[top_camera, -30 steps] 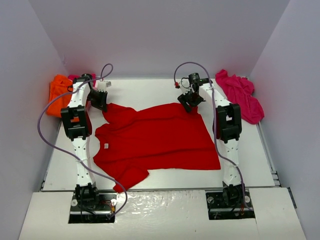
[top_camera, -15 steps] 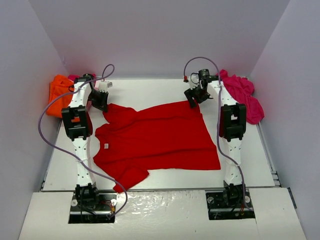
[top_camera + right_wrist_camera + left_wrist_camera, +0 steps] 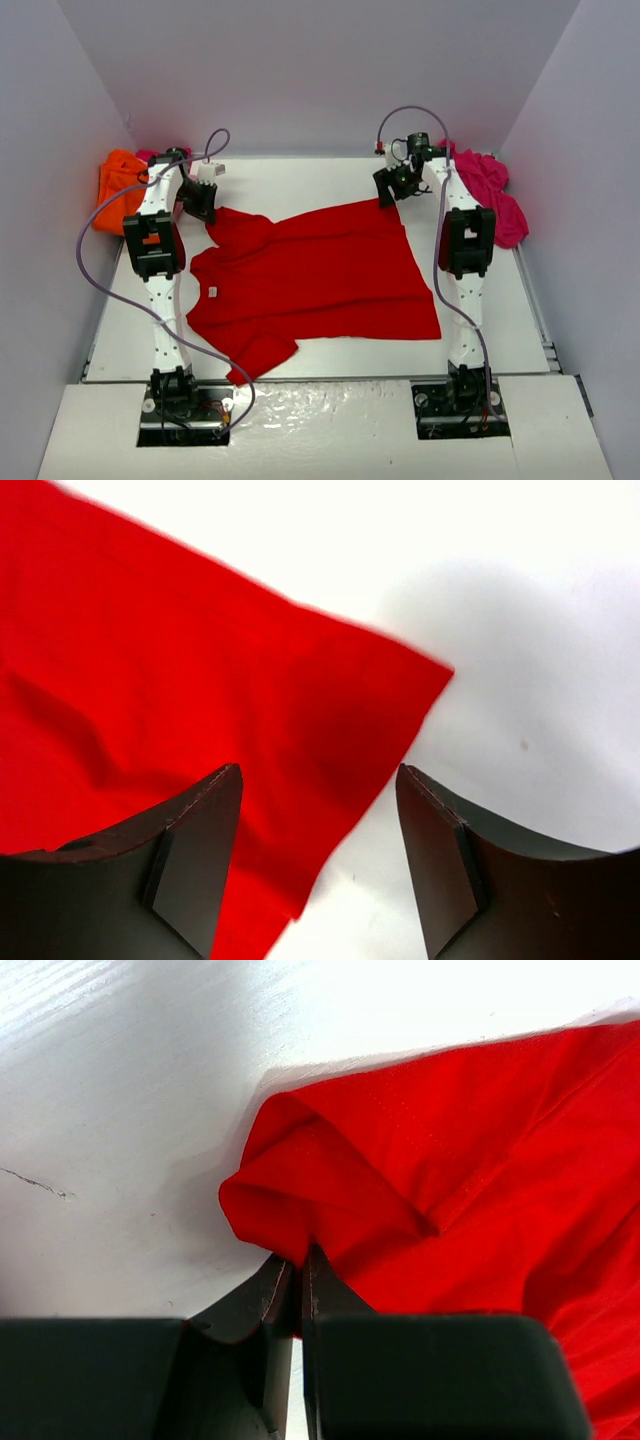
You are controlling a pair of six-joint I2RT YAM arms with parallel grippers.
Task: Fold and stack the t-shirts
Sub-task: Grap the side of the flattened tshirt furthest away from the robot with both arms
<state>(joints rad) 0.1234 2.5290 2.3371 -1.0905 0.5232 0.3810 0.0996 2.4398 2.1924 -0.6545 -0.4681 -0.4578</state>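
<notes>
Altogether three lots of cloth showed on the white table (image 3: 300, 185). One red t-shirt (image 3: 310, 275) lay spread nearly flat in the middle, collar toward the left arm and hem toward the right arm. One orange t-shirt (image 3: 115, 185) sat bunched well off the red t-shirt's far left corner, with a scrap of pink just behind it. A magenta heap (image 3: 485, 190) lay crumpled beyond the red t-shirt's far right corner; how many shirts made it up could not be told.

Two grippers were at work, one at each far corner of the red t-shirt. The left gripper (image 3: 297, 1272) had its jaws pressed together, pinching a folded bit of sleeve at the far left corner. The right gripper (image 3: 318, 780) stood with its jaws moderately apart and holding nothing, and the red t-shirt's far right hem corner lay on the table between its two fingers (image 3: 195, 840). Whether they touched the cloth could not be told.
</notes>
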